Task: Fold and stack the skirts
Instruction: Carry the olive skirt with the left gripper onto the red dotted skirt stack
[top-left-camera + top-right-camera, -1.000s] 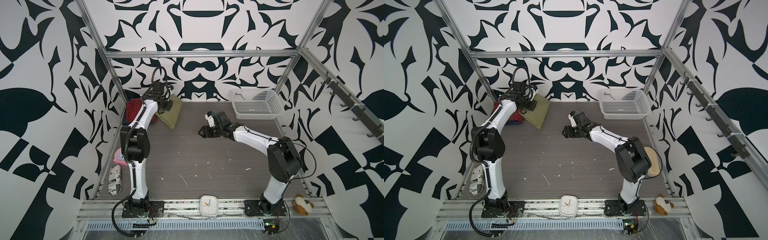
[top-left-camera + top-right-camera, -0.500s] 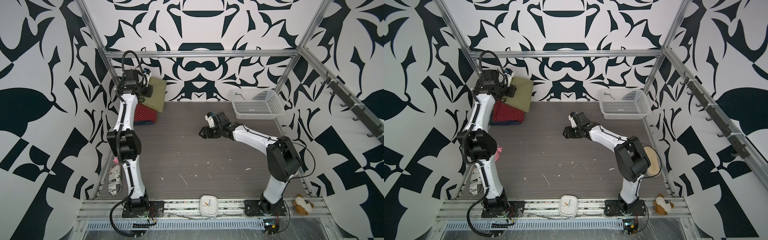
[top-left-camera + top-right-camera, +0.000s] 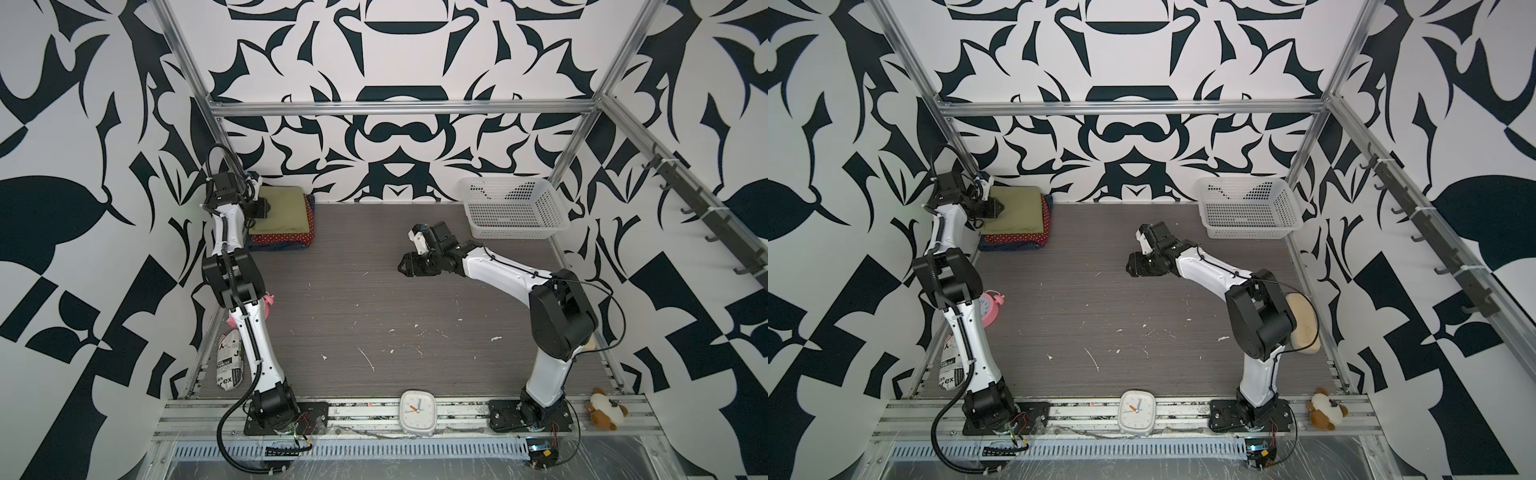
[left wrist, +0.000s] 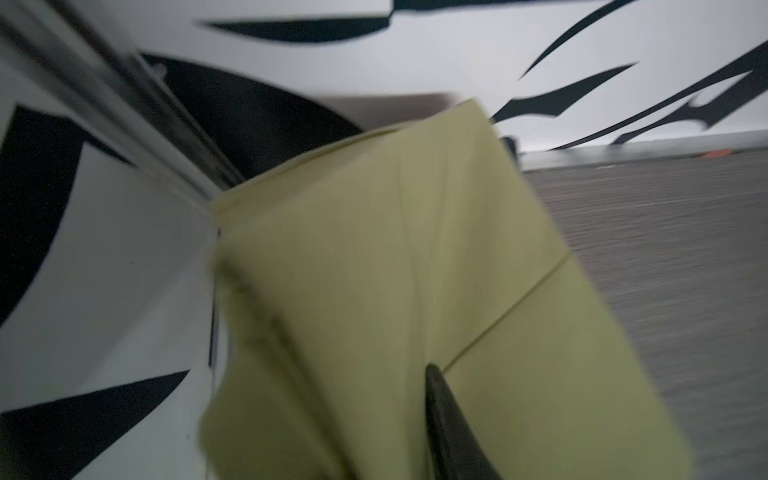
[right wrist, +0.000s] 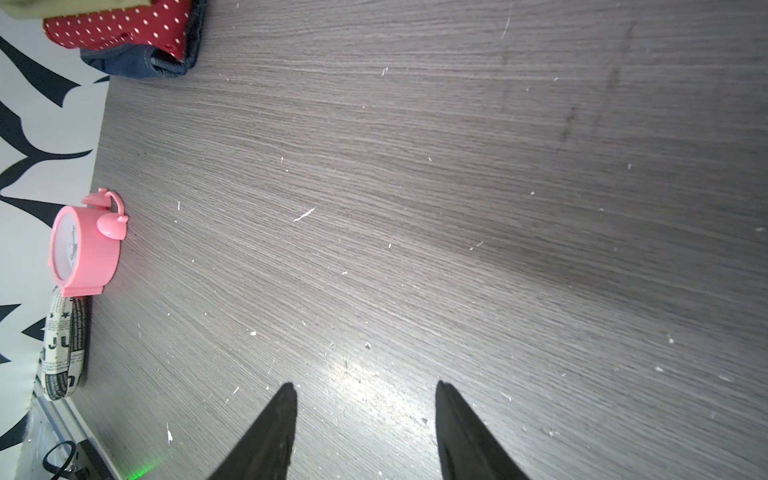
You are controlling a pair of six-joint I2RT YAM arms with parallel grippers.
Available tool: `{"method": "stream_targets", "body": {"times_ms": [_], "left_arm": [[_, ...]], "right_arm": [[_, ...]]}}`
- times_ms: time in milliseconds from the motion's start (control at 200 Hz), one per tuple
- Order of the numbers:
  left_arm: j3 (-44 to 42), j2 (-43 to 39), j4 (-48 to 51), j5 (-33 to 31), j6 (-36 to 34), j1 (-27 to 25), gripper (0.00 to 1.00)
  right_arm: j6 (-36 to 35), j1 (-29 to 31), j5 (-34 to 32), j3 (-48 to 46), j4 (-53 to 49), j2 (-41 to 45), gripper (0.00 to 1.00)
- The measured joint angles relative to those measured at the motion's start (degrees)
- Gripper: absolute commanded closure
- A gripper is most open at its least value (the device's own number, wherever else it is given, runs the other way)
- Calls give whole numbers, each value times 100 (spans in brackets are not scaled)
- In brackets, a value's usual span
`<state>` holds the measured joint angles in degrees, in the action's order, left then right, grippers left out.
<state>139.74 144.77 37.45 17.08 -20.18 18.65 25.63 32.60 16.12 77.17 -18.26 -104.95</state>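
The three skirts lie folded in one stack in the back left corner. The olive-green skirt (image 3: 286, 210) is on top, the red polka-dot skirt (image 3: 282, 237) is under it, and the dark blue denim skirt (image 3: 286, 247) is at the bottom. My left gripper (image 3: 266, 206) sits at the olive skirt's left edge. In the left wrist view one black finger (image 4: 446, 411) lies on the olive cloth (image 4: 395, 270); the other is lost in blur. My right gripper (image 3: 402, 268) hovers open and empty over the bare middle of the table (image 5: 365, 390).
A white perforated basket (image 3: 513, 208) stands at the back right. By the left wall are a pink alarm clock (image 3: 990, 307) and a newsprint pouch (image 3: 228, 361). On the front rail sit a white clock (image 3: 417, 411) and a plush toy (image 3: 604, 413).
My left arm swung the olive skirt from beside the stack up and over to the corner, then lowered it onto the red skirt. The right arm barely moved.
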Motion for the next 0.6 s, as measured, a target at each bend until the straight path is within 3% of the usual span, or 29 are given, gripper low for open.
{"method": "stream_targets", "body": {"times_ms": [40, 110, 175, 260, 305, 495, 600], "left_arm": [[103, 177, -28, -251, -22, 2, 27], [212, 356, -55, -706, -59, -28, 27], [221, 358, -103, -1038, -81, -63, 7], [214, 234, -310, -1484, -61, -125, 8], [214, 129, -393, -1718, -59, -166, 0], [219, -614, -568, -2433, 74, -457, 2], [221, -1060, -669, -2479, 225, -654, 14]], "right_arm": [[-4, 0, -2, 28, -48, -2, 43], [-9, 0, -2, 74, -107, -2, 43], [-9, 0, -2, 101, -127, -2, 43], [-9, 4, -2, 136, -146, -2, 43], [-7, 13, -2, 155, -146, 0, 43], [-9, 101, 7, 186, -142, 0, 43], [-9, 133, 11, 186, -140, 2, 43]]}}
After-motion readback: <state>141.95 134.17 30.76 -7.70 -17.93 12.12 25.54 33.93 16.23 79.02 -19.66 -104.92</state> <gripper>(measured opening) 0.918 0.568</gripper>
